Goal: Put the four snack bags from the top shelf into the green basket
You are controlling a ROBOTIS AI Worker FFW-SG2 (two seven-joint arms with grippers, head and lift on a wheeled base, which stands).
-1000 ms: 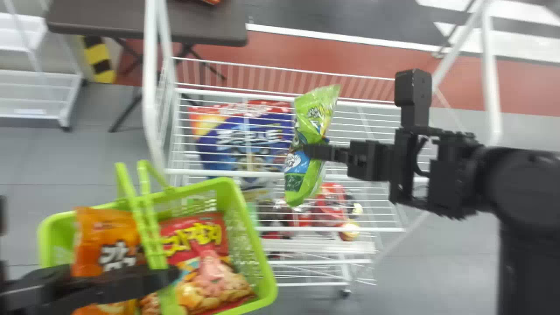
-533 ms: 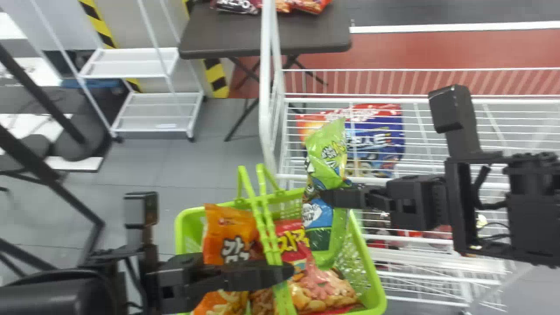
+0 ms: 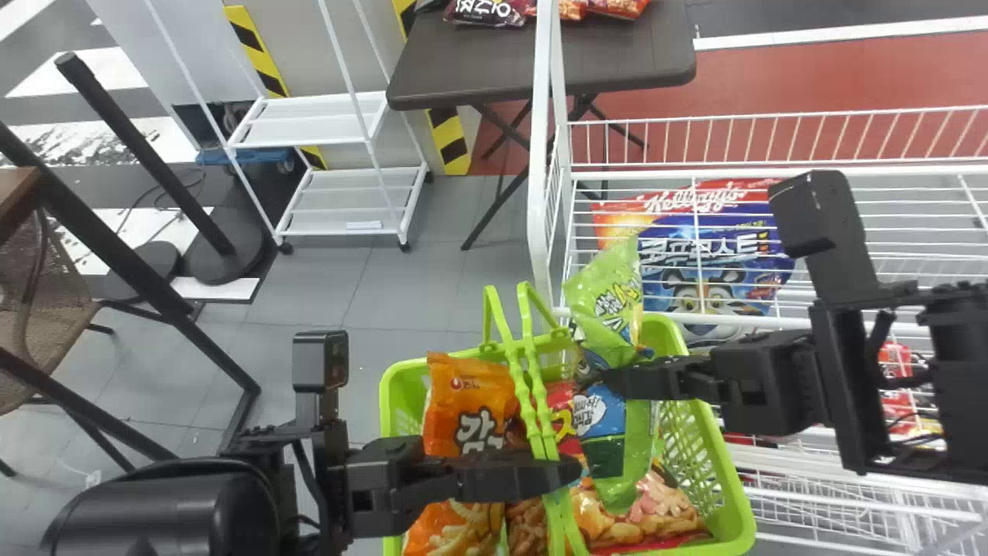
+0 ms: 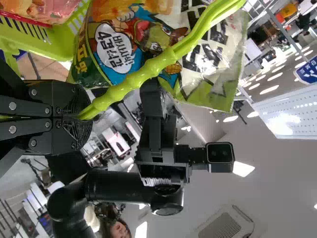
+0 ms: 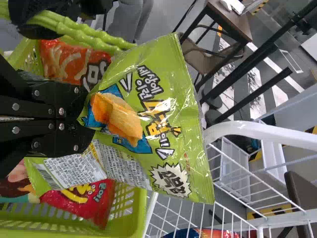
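Right of centre in the frame, the right tool (image 3: 615, 380) pinches the green snack bag (image 3: 606, 305) over the green basket (image 3: 739, 510); dropped so near the handles (image 3: 536, 398), pinched by the left tool (image 3: 570, 470), it could snag

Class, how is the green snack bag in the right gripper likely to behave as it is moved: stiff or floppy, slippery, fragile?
The green snack bag is probably floppy, as its film creases where the right gripper pinches it. Its shiny surface may make it slippery. The chips pictured on it suggest fragile contents that could crush.
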